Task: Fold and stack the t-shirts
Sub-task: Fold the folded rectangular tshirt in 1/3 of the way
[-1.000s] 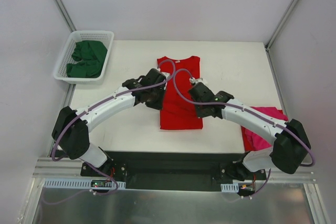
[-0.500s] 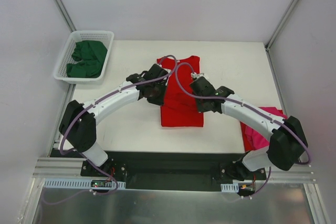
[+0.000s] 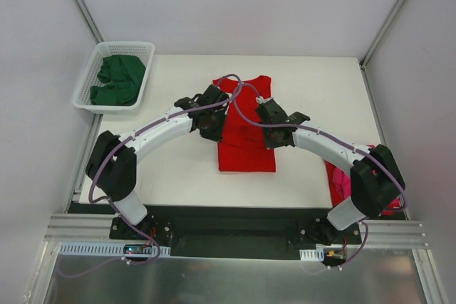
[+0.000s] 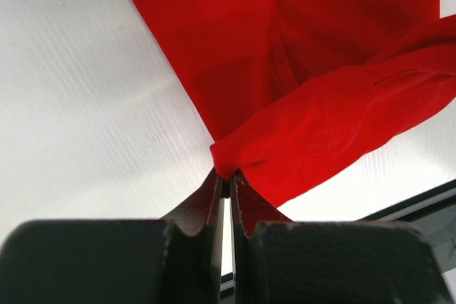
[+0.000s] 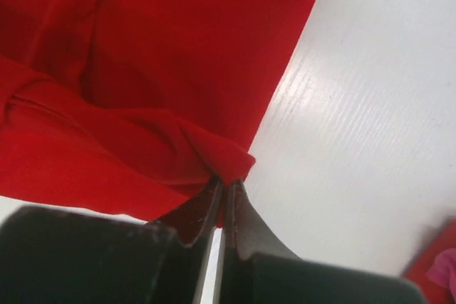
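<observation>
On the white table [image 3: 320,94], the bright red t-shirt [image 3: 246,151] is lying mid-table, rumpled and partly folded; the left gripper [image 4: 225,184] and right gripper [image 5: 222,189] are each pinching its lifted edge.

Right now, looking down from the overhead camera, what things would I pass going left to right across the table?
White basket holding green shirts → red shirt → pink shirt with another red shirt under it.

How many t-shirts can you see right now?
At least 4 visible: a red shirt at the table centre, pinched by the left gripper and the right gripper; a pink shirt at its right edge, partly hidden, with another red shirt under it; green cloth bunched in the basket, possibly more than one shirt.
</observation>
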`<act>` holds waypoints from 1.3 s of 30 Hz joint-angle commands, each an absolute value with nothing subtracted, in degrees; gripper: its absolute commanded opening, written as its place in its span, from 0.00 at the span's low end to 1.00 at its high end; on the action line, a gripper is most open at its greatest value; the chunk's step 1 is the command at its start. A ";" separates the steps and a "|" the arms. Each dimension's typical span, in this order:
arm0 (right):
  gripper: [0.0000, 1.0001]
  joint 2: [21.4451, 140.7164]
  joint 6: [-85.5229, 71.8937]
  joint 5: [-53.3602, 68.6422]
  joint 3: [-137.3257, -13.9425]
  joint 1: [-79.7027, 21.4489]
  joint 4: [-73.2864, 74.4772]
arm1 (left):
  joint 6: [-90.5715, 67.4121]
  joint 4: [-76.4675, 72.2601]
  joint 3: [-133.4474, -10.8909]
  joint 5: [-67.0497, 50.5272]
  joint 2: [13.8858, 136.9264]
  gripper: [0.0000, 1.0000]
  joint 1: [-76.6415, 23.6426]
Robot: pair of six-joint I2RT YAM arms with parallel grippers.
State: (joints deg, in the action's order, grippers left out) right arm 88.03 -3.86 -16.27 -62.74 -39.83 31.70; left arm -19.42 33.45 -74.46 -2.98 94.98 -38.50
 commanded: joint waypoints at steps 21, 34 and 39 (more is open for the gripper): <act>0.01 92.99 -0.44 -15.29 -69.70 -36.74 31.55 | -16.26 35.07 -80.42 -4.30 102.13 0.00 -34.89; 0.01 95.62 -0.35 -14.50 -69.87 -35.42 30.41 | -16.35 35.33 -81.91 -5.71 105.38 0.00 -33.84; 0.01 96.50 -0.35 -14.50 -69.96 -35.24 29.80 | -16.44 35.25 -82.09 -5.80 106.43 0.00 -33.58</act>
State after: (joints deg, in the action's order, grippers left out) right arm 95.66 -1.17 -13.72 -67.57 -35.90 30.37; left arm -17.08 33.50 -80.16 -5.76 105.86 -34.39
